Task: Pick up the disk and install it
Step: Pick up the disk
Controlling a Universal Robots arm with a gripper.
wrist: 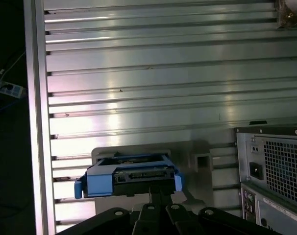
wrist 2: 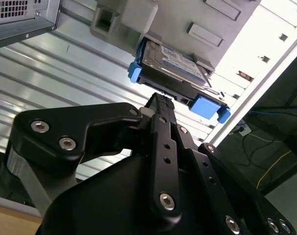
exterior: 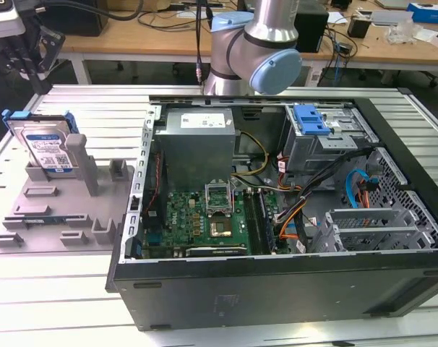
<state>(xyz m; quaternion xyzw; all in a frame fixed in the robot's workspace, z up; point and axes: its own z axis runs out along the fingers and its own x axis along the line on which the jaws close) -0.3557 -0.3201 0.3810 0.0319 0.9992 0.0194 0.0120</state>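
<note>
The disk (exterior: 48, 147) stands on edge in a grey holder (exterior: 67, 217) at the exterior view's left, its blue carrier frame around it and its label facing the camera. My black gripper (exterior: 25, 56) hangs above and behind the disk, clear of it. In the second wrist view the gripper (wrist 2: 160, 101) points at the disk (wrist 2: 172, 63) with its fingers together and nothing between them. The first wrist view looks along the gripper (wrist: 156, 194) to the disk's (wrist: 131, 175) connector end just beyond.
An open computer case (exterior: 277, 278) lies at the middle and right of the slatted metal table (exterior: 89, 101). Inside are a grey power supply box (exterior: 197, 141), a green motherboard (exterior: 197, 220), loose cables and a drive cage with a blue latch (exterior: 310, 120). The arm's base (exterior: 251, 54) stands behind the case.
</note>
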